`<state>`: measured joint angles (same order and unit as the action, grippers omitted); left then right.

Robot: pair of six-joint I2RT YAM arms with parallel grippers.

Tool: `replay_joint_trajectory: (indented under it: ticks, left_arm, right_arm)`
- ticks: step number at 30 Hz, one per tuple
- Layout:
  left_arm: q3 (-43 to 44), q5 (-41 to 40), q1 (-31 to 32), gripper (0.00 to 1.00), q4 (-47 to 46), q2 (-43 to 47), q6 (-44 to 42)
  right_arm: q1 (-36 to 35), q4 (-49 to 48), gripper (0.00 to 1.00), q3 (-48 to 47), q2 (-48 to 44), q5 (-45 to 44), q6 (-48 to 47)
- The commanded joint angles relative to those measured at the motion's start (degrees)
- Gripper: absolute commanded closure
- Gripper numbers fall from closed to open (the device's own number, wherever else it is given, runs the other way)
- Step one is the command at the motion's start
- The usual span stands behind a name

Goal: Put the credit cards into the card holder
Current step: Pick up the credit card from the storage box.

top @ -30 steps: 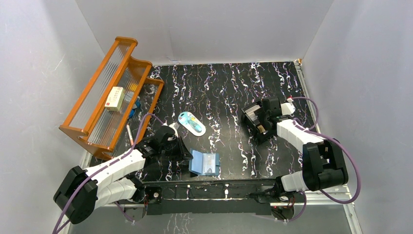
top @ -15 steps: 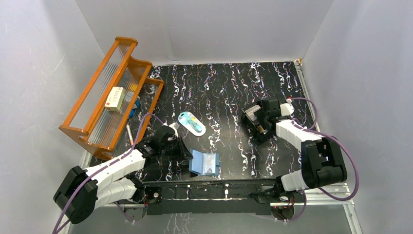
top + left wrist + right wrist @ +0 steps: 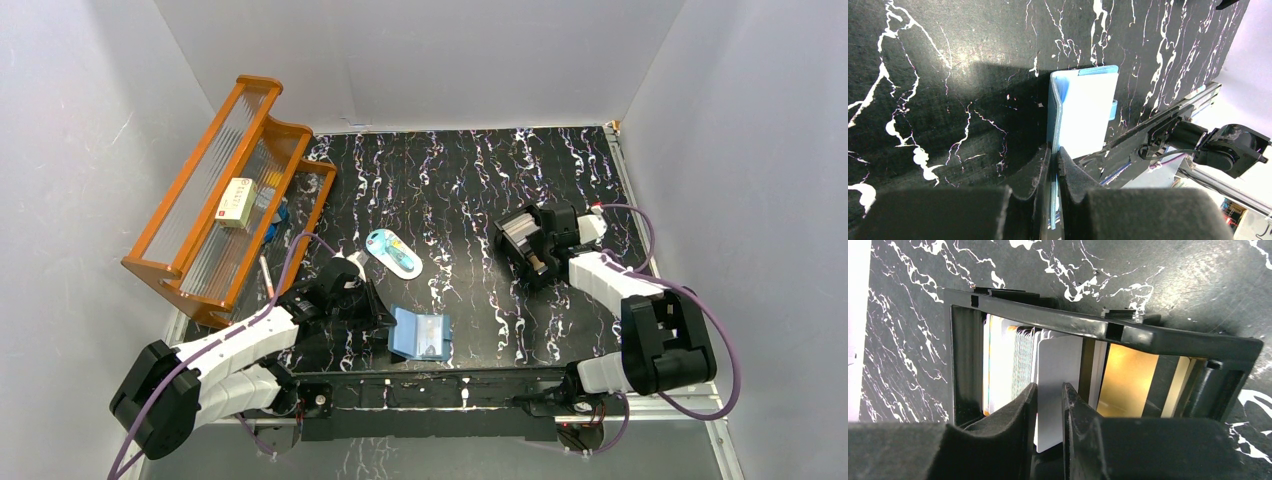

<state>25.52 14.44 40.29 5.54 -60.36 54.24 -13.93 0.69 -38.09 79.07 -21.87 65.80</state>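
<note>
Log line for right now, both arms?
left gripper: shut on blue folding wallet | right gripper: straddling pale grey plastic card in black open-topped box, grip unconfirmed | stage: card pick

I am operating in a lab test cell: plain white walls are enclosing a black marbled table, with a mounting rail running along the bottom edge.

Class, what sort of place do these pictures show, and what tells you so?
Probably a robot test cell: left arm and right arm bolted at the edge of a black marbled table, white walls closing it in, props such as an orange rack and a card holder.
</note>
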Motion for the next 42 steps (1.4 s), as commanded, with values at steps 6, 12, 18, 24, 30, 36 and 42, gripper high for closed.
replay_joint_trajectory:
  ticks: [6, 12, 18, 24, 30, 36, 42]
  left_arm:
    - [0.0, 1.0, -0.2, 0.93, -0.4, -0.3, 0.3]
    - [-0.1, 1.1, -0.1, 0.93, -0.4, -0.2, 0.3]
    - [0.1, 1.2, -0.2, 0.94, -0.6, -0.4, 0.3]
    - [0.7, 1.7, -0.1, 0.93, -0.5, -1.1, 0.0]
    - [1.5, 1.7, -0.2, 0.94, 0.1, -1.5, 0.1]
    - [1.3, 1.5, -0.2, 0.96, 0.0, -1.9, 1.0]
    - [1.8, -0.1, -0.2, 1.0, 0.1, -1.7, 2.1]
  right_arm:
    - [0.2, -0.7, 0.76, 1.7, -3.4, -2.5, -0.3]
    - [0.3, 0.2, 0.77, 1.4, -4.1, -3.1, 0.0]
    - [0.3, 2.9, 0.84, 1.0, -4.8, -2.2, 1.2]
    - [0.3, 10.1, 1.0, 0.8, -9.9, -0.8, 0.9]
    - [0.2, 15.0, 1.0, 0.2, -17.7, 0.3, -3.3]
    - [0.3, 16.2, 1.0, -1.2, -23.8, 2.3, -10.6]
    - [0.2, 14.9, 1.0, -1.5, -27.5, 8.7, -16.7]
